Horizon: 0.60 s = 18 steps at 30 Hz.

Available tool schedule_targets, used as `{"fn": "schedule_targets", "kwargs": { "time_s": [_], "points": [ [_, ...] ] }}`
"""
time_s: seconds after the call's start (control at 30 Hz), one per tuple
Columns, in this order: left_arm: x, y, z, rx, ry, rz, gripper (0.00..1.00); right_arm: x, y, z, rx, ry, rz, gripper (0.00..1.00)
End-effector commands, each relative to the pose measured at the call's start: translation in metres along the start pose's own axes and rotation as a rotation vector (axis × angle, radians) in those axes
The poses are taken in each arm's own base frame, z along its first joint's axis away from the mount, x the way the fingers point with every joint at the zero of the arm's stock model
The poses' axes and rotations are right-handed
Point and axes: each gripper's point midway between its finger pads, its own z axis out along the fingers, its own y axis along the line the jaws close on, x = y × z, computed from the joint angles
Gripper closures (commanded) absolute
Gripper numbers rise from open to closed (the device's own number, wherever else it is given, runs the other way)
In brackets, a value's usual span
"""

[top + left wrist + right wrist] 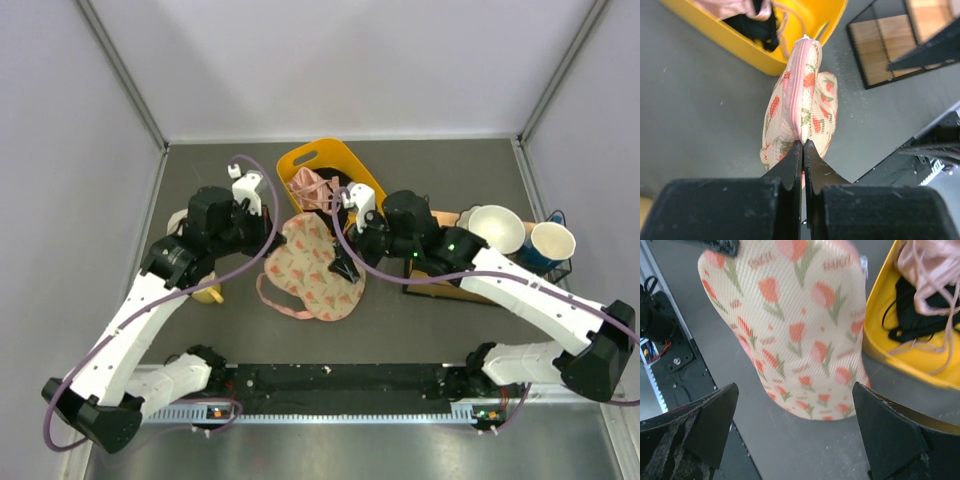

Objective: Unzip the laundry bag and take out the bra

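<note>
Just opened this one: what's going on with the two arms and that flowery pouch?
The left pincer is shut on the pink zip edge of the laundry bag. The right pincer is open, facing the bag's printed side without gripping it. The zip looks closed along the part that shows, and no bra is sticking out of the bag. Just behind the bag sits a yellow basket holding a pink garment and a black garment.
</note>
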Motion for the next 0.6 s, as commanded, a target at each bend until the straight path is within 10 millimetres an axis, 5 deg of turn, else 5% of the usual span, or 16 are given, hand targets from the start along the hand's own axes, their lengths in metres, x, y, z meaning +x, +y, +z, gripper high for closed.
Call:
{"fn": "schedule_targets", "kwargs": {
  "time_s": [0.0,0.27,0.57],
  "points": [
    [-0.039,-0.044,-0.03,0.224,-0.203,0.198,1.0,-0.054,0.005,-0.017,-0.01,-0.227,-0.153,0.01],
    [-0.059,-0.078,-0.059,0.392,-0.373,0.345,1.0,-0.095,-0.003,-0.043,0.065,-0.341,-0.296,0.01],
    [-0.06,-0.091,-0.063,0.471,-0.362,0.397,1.0,-0.099,0.003,-0.042,0.011,-0.335,-0.39,0.01]
  ]
}}
